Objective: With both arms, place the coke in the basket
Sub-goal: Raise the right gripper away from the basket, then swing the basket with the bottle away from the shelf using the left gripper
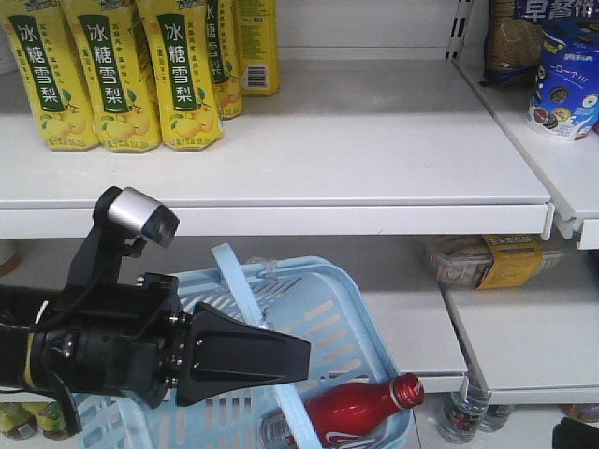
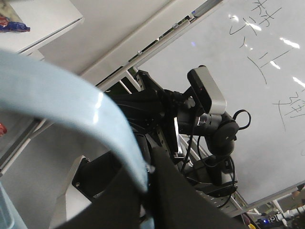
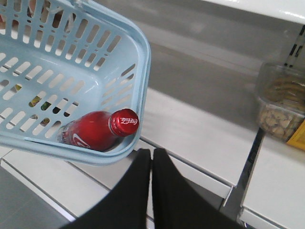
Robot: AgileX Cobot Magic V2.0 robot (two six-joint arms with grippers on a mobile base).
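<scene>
Right jaws were together and empty; left jaws looked clamped on the basket (image 3: 145,76) strap. Coke (image 3: 88,133) lay on its side in the basket's corner: glossy red body, white swirl, red cap. Likely full, so hefty, rigid, slick. Best gripped mid-body, not the tapered neck.

Coke bottle (image 3: 90,136) gleaming, glossy red wrap and cap; basket (image 3: 143,62) smooth light blue plastic, soft sheen; shelf (image 1: 328,150) matt white

Coke (image 1: 360,409) lying in basket (image 1: 329,282); left gripper (image 1: 301,356) at handle strap (image 1: 240,292).
</scene>
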